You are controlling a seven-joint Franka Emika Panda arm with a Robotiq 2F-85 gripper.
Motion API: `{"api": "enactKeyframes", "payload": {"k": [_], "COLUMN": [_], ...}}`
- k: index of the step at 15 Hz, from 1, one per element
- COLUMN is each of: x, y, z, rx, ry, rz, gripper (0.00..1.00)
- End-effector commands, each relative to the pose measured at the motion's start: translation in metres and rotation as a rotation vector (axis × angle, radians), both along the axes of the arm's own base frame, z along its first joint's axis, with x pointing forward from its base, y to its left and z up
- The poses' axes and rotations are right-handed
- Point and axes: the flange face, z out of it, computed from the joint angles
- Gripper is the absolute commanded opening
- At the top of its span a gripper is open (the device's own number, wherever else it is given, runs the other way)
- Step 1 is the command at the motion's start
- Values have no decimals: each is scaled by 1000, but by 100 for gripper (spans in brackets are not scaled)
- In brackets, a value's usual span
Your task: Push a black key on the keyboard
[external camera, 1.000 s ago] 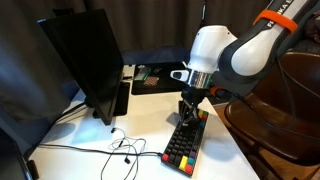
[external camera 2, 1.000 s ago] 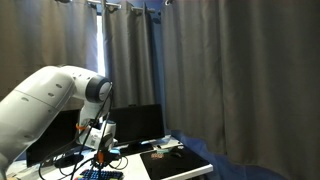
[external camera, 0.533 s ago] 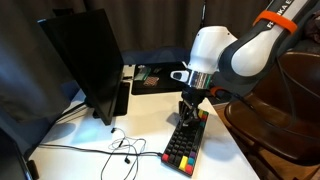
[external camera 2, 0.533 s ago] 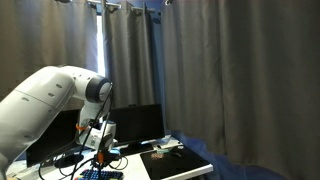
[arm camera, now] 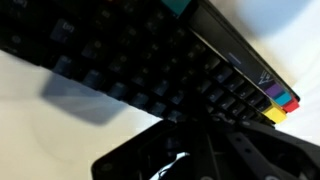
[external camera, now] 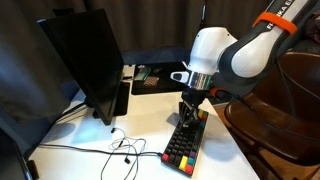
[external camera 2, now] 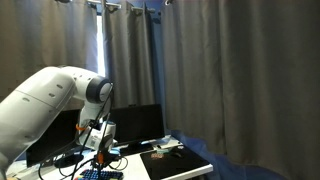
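The small keyboard (external camera: pixel 184 145) lies on the white table (external camera: pixel 90 140), with black keys in the middle and red, yellow and green keys along its edges. My gripper (external camera: pixel 188 118) points down at a tilt with its fingers together. Its tips are on the black keys at the keyboard's far end. In the wrist view the black keys (arm camera: pixel 140 60) cross the frame, coloured keys show at the right edge, and the dark fingers (arm camera: pixel 205 135) rest on the keys. The other exterior view shows the gripper (external camera 2: pixel 100 157) low over the keyboard (external camera 2: pixel 100 175).
A black monitor (external camera: pixel 85 60) stands on the left of the table, with loose cables (external camera: pixel 120 150) in front of it. A flat black mat with small items (external camera: pixel 160 78) lies at the back. A brown piece of furniture (external camera: pixel 290 110) stands close by on the right. Dark curtains hang behind.
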Motion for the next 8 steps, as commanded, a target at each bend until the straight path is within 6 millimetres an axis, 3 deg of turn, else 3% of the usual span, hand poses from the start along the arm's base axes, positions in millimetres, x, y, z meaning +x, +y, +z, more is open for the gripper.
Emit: {"api": "enactKeyframes", "payload": {"k": [1,8], "x": [0,2], "y": [2,-3], "z": [-7,-7], "rx": [-3,-18], "ry": [-12,-14], "rz": [18,11], "gripper": [0,0]}}
